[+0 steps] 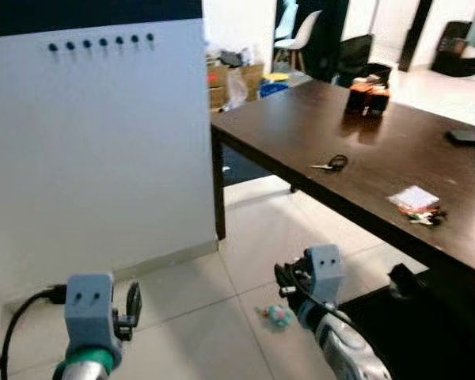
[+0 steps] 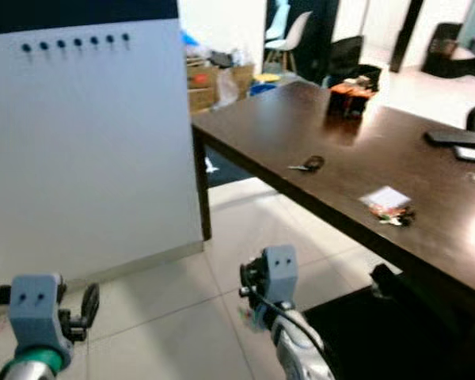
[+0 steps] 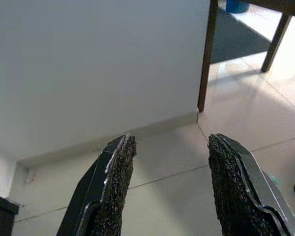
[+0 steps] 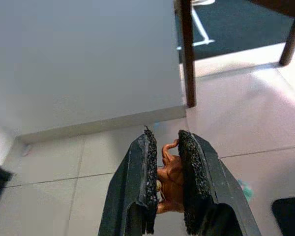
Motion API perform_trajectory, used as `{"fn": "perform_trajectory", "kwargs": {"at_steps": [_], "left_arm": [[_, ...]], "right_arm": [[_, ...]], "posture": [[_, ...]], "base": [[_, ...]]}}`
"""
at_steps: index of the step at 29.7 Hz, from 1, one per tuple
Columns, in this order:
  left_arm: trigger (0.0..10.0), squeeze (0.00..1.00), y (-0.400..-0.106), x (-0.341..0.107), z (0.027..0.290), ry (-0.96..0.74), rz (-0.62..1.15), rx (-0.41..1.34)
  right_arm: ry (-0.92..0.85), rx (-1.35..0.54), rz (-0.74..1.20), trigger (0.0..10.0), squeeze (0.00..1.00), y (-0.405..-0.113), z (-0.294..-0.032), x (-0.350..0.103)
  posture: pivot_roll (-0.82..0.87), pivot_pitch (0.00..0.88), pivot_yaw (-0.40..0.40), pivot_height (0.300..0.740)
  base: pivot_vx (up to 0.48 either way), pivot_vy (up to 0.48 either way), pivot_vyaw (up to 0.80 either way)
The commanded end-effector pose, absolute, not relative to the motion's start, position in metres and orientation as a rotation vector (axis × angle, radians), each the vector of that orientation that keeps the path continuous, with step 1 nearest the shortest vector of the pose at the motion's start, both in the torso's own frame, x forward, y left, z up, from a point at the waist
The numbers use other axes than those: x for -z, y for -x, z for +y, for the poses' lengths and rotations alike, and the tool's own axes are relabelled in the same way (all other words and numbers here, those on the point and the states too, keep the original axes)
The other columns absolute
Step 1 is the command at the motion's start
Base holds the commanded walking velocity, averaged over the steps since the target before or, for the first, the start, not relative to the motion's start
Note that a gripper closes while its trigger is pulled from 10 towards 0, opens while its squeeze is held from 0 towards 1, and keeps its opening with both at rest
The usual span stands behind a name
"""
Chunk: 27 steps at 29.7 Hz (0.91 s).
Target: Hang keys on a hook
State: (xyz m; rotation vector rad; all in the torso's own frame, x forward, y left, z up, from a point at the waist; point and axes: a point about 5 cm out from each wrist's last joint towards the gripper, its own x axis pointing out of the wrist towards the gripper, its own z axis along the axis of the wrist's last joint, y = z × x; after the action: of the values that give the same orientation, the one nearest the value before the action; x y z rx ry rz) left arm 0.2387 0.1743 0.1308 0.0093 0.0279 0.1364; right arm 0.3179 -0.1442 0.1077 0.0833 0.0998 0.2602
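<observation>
A row of several small dark hooks (image 1: 103, 41) runs along the top of a white wall panel (image 1: 95, 150), high on my left. My right gripper (image 4: 164, 147) is at about table-top height and shut on a small orange-brown key fob (image 4: 169, 179), which is squeezed between its black pads. In the head view that gripper (image 1: 289, 283) sits in front of the table's edge. The left gripper (image 3: 169, 182) is open with nothing between its fingers, a little above table-top height. A loose black key bunch (image 1: 331, 164) lies on the table.
A dark wooden table (image 1: 301, 111) stretches to my right, its leg (image 1: 219, 190) beside the panel. On it are a white card with keys (image 1: 418, 204), an orange-black object (image 1: 368, 99) and a phone (image 1: 469, 136). A teal scrap (image 1: 277, 315) lies on the floor by a black chair (image 1: 412, 317).
</observation>
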Motion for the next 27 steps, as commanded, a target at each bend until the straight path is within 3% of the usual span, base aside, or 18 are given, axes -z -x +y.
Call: {"fn": "perform_trajectory", "kwargs": {"at_steps": [1,8,23,27], "left_arm": [[10.0,0.00,-0.235,-0.125,0.182,-0.029,0.051,-0.174],[10.0,0.00,-0.237,-0.127,0.182,-0.033,0.036,-0.181],[10.0,0.00,-0.235,-0.135,0.169,0.004,-0.039,-0.118],[10.0,0.00,-0.234,-0.136,0.171,0.010,-0.045,-0.116]], "right_arm": [[-0.076,-0.270,0.102,10.0,0.00,-0.317,-0.140,-0.106],[-0.078,-0.267,0.090,10.0,0.00,-0.319,-0.139,-0.109],[-0.127,-0.268,0.068,10.0,0.00,-0.317,-0.140,-0.112],[-0.129,-0.269,0.069,10.0,0.00,-0.315,-0.139,-0.112]], "posture": [[-0.11,0.031,0.092,0.740],[-0.11,0.036,0.095,0.740],[-0.12,0.050,0.093,0.740],[-0.12,0.058,0.093,0.740]], "base": [[0.000,0.000,0.80],[0.000,0.000,0.80],[0.000,0.000,0.00],[0.275,0.000,0.00]]}}
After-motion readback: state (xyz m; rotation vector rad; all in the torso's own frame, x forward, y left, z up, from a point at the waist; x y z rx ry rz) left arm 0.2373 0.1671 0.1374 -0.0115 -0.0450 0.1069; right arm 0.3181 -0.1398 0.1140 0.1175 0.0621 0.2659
